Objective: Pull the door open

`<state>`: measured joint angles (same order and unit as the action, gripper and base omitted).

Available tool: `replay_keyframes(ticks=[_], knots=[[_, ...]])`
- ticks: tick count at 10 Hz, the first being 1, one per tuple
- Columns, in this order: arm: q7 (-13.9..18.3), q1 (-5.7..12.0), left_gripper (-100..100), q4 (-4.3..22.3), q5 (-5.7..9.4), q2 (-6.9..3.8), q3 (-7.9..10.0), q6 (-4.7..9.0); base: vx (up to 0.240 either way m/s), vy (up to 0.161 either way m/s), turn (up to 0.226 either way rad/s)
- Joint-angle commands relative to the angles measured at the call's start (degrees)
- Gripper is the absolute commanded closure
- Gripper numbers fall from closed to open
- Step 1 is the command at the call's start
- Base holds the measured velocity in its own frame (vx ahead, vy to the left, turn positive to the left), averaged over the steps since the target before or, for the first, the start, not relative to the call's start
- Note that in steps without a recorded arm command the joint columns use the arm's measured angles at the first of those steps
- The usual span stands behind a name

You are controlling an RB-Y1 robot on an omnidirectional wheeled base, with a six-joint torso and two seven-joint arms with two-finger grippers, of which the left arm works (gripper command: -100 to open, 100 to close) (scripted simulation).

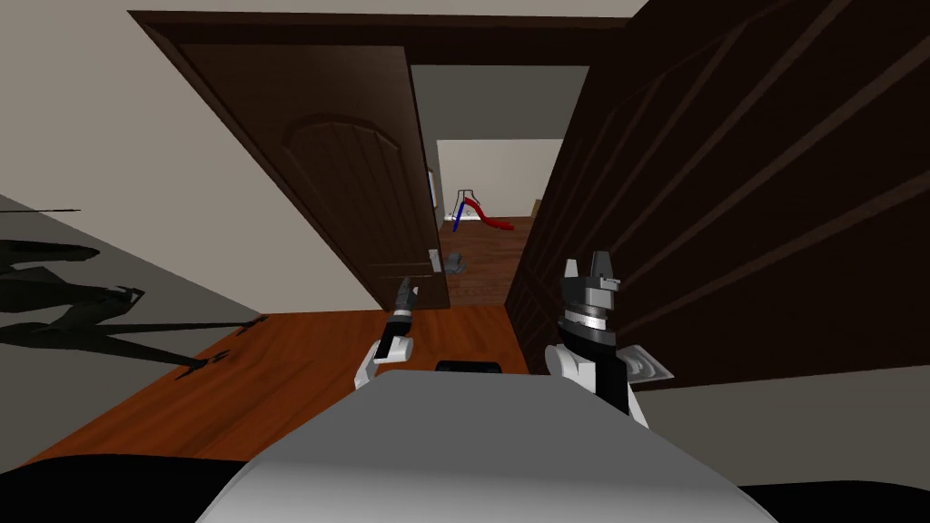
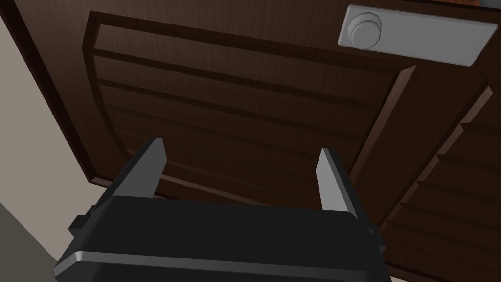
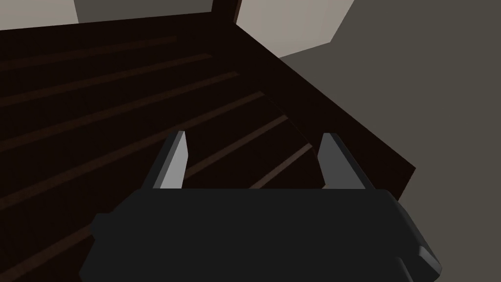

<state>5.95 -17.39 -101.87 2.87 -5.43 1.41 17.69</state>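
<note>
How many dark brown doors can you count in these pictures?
2. The left door, with a grey knob plate, stands ahead of the left pincer. The right door runs alongside the right pincer. Others may be hidden.

A fine dark brown wood grain is seen on the door point(image 2: 235, 98), matt and smooth across its panels. Its handle plate point(image 2: 430, 39) is rendered plain grey, smooth and matt. The floor point(image 1: 300, 363) is shown as reddish wood. A faint sheen is carried along the dark body of the left gripper point(image 2: 239, 154).
</note>
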Motion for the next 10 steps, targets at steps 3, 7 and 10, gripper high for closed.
replay_keyframes(ticks=[3, 7, 10], knots=[[-0.17, 2.55, -100, 5.88, -0.1, -0.66, 0.69, -0.36, 0.136, 0.021, -0.041], [-0.41, 4.43, -100, 10.38, -0.26, -0.9, 1.12, -0.7, 0.13, 0.035, -0.029], [-0.58, 5.75, -100, 13.52, -0.37, -1.01, 1.42, -0.94, 0.146, 0.029, -0.029]])
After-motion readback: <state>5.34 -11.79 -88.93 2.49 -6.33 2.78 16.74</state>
